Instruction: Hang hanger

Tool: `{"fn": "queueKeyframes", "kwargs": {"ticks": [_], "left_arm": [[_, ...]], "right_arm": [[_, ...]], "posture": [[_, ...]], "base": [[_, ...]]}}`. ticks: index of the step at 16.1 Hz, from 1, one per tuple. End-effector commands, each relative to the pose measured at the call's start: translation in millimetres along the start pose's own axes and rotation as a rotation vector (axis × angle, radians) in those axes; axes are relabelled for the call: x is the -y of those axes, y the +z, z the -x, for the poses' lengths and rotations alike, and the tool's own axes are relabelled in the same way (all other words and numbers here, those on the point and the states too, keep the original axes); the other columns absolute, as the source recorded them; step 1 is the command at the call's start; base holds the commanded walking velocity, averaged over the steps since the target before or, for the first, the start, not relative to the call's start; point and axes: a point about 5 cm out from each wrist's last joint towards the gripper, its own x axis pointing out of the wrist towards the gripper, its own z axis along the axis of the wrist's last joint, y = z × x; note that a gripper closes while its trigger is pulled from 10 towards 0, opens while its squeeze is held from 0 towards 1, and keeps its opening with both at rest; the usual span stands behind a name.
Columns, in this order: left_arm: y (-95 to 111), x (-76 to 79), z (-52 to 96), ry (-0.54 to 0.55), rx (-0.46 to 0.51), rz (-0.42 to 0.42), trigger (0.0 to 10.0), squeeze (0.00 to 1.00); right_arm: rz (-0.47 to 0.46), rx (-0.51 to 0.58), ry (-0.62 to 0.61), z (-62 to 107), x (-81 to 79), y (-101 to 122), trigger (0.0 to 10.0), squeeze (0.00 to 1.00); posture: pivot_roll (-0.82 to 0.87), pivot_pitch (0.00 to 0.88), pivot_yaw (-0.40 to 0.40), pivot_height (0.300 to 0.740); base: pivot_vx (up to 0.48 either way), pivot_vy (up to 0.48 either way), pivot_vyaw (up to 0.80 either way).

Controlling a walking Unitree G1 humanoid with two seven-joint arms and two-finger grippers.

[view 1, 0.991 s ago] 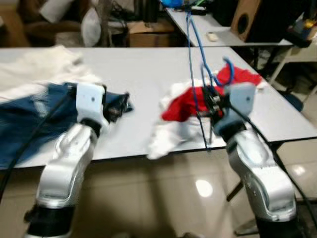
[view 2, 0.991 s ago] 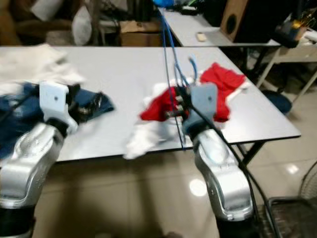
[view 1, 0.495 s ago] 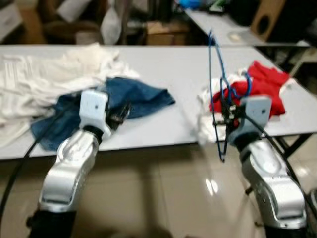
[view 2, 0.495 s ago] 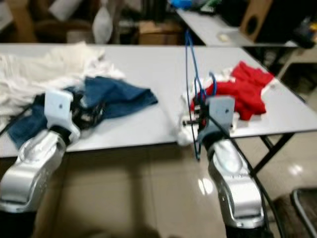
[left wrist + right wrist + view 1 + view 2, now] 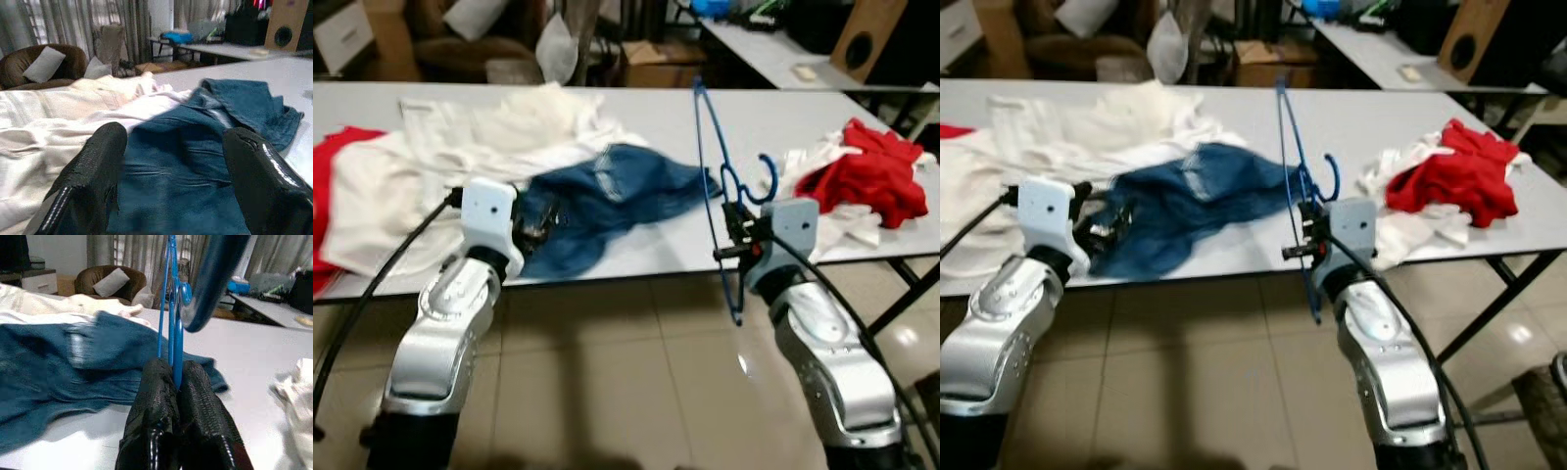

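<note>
A blue wire hanger (image 5: 713, 186) stands nearly upright in front of the table's front edge, hook (image 5: 761, 182) pointing right. My right gripper (image 5: 736, 247) is shut on the hanger (image 5: 169, 308) near its neck; the black fingers (image 5: 159, 396) pinch the wire. My left gripper (image 5: 540, 225) is open with nothing between its fingers (image 5: 95, 176), hovering at the table's front edge over blue jeans (image 5: 612, 194).
The grey table (image 5: 754, 117) carries white garments (image 5: 480, 147) at the left, a red and white heap (image 5: 876, 181) at the right and a red cloth (image 5: 321, 186) at the far left. Tiled floor lies below; more tables and a sofa stand behind.
The whole picture has shifted right, so the camera has turned left: the jeans and white garments now sit centre. The right gripper still holds the hanger; the left stays open.
</note>
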Motion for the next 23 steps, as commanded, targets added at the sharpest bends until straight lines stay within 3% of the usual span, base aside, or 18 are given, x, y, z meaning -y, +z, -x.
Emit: {"fn": "queueKeyframes", "kwargs": {"ticks": [1, 5, 10, 13, 19, 23], "left_arm": [[0.6, -4.2, -2.1, 0.022, 0.002, -0.006, 10.0, 0.00], [-1.2, 5.2, -2.2, -0.006, 0.013, 0.044, 10.0, 0.00], [-7.0, 14.2, -5.9, -0.045, 0.026, 0.062, 10.0, 0.00], [-11.1, 11.4, -6.2, -0.030, 0.015, 0.044, 10.0, 0.00], [-11.0, -1.6, -6.5, 0.038, 0.025, 0.030, 10.0, 0.00], [-11.7, -1.1, -7.6, 0.036, 0.029, 0.029, 10.0, 0.00]], "right_arm": [[0.012, 0.022, 0.028, -4.4, -2.4, 7.9, 10.0, 0.00], [-0.030, -0.012, -0.015, 1.9, -0.1, -3.1, 10.0, 0.00], [-0.081, 0.003, 0.001, -0.9, -1.4, -1.3, 10.0, 0.00], [-0.048, -0.037, 0.001, -5.2, -0.1, -8.6, 10.0, 0.00], [-0.050, -0.015, 0.052, -6.2, -5.3, -6.5, 10.0, 0.00], [-0.041, -0.003, 0.077, -5.4, -6.8, -4.5, 10.0, 0.00]], "posture": [[-0.09, 0.000, -0.065, 0.740], [-0.10, 0.000, -0.074, 0.740], [-0.10, 0.000, -0.075, 0.740], [-0.09, 0.000, -0.079, 0.740], [-0.09, 0.000, -0.085, 0.740], [-0.10, 0.000, -0.086, 0.740]], "base": [[0.000, 0.450, 0.00], [0.000, 0.205, 0.00], [0.000, 0.000, 0.00], [0.285, 0.000, 0.00], [0.346, 0.000, -0.27], [0.349, 0.000, 0.00]]}}
